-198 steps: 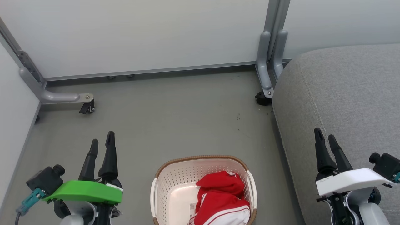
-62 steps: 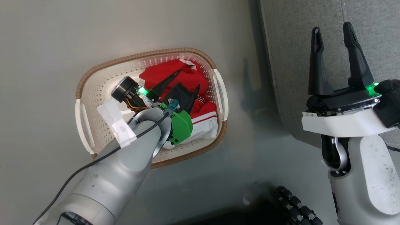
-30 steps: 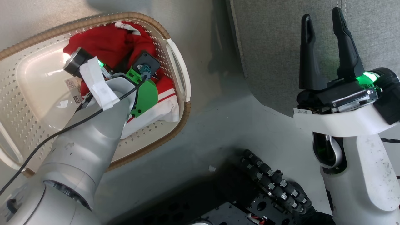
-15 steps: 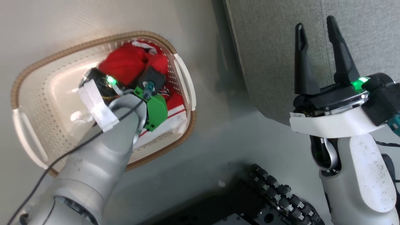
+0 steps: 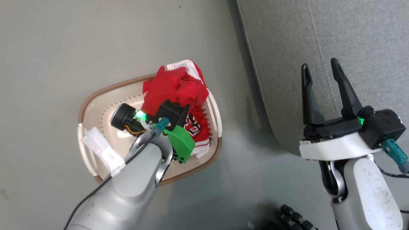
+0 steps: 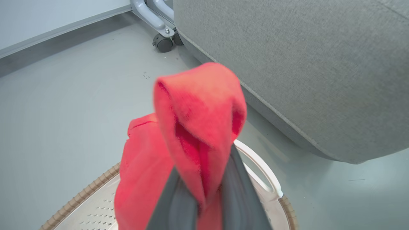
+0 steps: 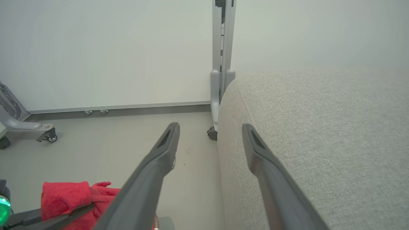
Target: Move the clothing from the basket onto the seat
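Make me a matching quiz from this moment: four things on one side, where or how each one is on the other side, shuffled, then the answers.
1. left gripper
2. right gripper
3. lettered garment
4. basket

A. standing on the floor beside the seat
B. open, holding nothing
C. shut on a red garment
D. lying inside the basket

Pairs: 1-C, 2-B, 3-D, 4-A

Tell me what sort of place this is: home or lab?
Likely a lab test cell staged as a home corner: plain white partition panels on metal frames with casters, bare grey floor, a grey upholstered seat.
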Motion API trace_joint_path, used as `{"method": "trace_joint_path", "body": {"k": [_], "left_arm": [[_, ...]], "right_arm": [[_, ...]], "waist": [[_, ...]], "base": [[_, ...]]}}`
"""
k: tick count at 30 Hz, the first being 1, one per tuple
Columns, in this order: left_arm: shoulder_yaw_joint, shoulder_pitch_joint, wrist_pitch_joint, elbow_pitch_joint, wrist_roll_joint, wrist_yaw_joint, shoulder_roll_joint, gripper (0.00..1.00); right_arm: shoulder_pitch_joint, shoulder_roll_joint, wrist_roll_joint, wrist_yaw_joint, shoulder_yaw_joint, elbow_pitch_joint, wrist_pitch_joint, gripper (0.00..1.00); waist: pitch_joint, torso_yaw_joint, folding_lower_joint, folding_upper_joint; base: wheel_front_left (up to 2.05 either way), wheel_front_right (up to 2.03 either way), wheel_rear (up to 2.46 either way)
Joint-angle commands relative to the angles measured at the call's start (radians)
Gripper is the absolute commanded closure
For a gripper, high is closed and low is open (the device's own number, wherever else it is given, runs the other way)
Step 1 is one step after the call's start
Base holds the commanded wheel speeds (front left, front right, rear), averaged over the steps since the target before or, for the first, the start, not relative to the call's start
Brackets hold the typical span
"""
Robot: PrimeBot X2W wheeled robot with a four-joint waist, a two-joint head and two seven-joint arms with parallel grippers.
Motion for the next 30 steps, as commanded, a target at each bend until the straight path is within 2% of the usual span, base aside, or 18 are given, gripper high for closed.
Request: {"method": "trace_joint_path", "body": {"k": [1,7,14,19,30], "left_arm": [[0.018,0.040,-0.003,-0.045,-0.003,0.008,0.009,1.00],[0.114,0.160,-0.003,-0.271,0.013,0.010,0.035,1.00],[0.237,0.270,-0.003,-0.534,0.042,-0.022,0.036,1.00],[0.326,0.331,-0.004,-0.699,0.065,-0.061,0.021,1.00],[0.416,0.434,-0.003,-0.886,0.063,-0.124,-0.009,1.00]], "right_arm": [[0.027,-0.004,-0.007,0.000,-0.008,0.003,-0.003,0.00],[0.077,-0.004,-0.027,0.000,-0.024,0.002,0.006,0.00],[0.139,-0.004,-0.039,0.000,-0.041,-0.029,0.044,0.00],[0.179,-0.004,-0.036,0.000,-0.037,-0.050,0.071,0.00],[0.272,-0.004,-0.034,0.000,-0.009,-0.087,0.124,0.00]], "waist": [[-0.154,0.099,0.0000,0.0000],[-0.242,0.142,0.0000,0.0000],[-0.326,0.187,0.0000,0.0000],[-0.374,0.203,0.0000,0.0000],[-0.490,0.216,0.0000,0.0000]], "base": [[0.00,0.00,0.00],[0.00,0.00,0.00],[0.00,0.00,0.00],[0.00,0.00,0.00],[0.00,0.00,0.00]]}}
